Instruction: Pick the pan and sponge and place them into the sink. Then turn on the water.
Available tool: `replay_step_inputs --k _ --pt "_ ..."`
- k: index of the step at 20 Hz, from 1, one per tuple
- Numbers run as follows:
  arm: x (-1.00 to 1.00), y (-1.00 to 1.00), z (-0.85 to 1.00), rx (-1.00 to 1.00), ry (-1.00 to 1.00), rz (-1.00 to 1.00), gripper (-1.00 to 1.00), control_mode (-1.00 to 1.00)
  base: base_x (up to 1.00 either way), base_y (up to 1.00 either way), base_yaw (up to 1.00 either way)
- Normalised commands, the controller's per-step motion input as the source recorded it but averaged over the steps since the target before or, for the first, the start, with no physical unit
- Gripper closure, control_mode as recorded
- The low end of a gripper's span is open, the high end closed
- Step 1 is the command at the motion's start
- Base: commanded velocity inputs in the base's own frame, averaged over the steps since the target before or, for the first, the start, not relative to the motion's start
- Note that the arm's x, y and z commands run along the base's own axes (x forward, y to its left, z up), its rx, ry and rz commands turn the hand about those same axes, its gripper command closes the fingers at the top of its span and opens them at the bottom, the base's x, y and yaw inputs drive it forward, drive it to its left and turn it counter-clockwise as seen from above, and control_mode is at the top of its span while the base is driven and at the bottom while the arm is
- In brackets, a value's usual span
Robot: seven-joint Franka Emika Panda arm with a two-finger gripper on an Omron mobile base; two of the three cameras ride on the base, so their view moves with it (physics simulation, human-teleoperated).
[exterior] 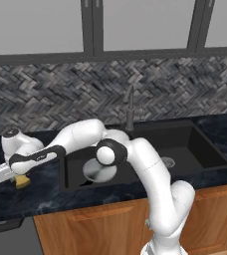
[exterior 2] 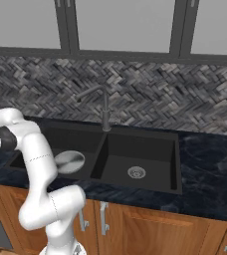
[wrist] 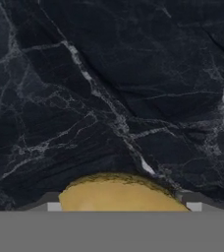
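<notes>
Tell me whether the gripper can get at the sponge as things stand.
Probably yes. The gripper is already down over the sponge on the dark counter left of the sink, and the hand view shows the sponge between the finger tips with nothing else near it.

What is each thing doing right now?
Pan: already lying in the sink.
Sponge: on the counter left of the sink, under the gripper, not lifted.
Gripper: down over the sponge; can't tell if it grips.
Faucet: no water running.
Sink: right basin holds nothing but its drain.
</notes>
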Motion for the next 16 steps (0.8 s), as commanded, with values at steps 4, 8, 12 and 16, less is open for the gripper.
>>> replay_step_inputs --k 4,8,12,16 --pt "-0.06 0.02 0.13 -0.04 -0.02 -0.08 1.0 -1.0 0.0 0.0 0.0" --pt "-0.08 -0.21 0.24 0.0 -0.02 -0.08 1.0 -1.0 0.0 0.0 0.0" --pt "-0.13 -0.23 0.21 0.0 -0.02 -0.06 1.0 -1.0 0.0 0.0 0.0" --pt "-0.23 -0.28 0.18 0.0 -0.03 -0.05 1.0 -1.0 0.0 0.0 0.0"
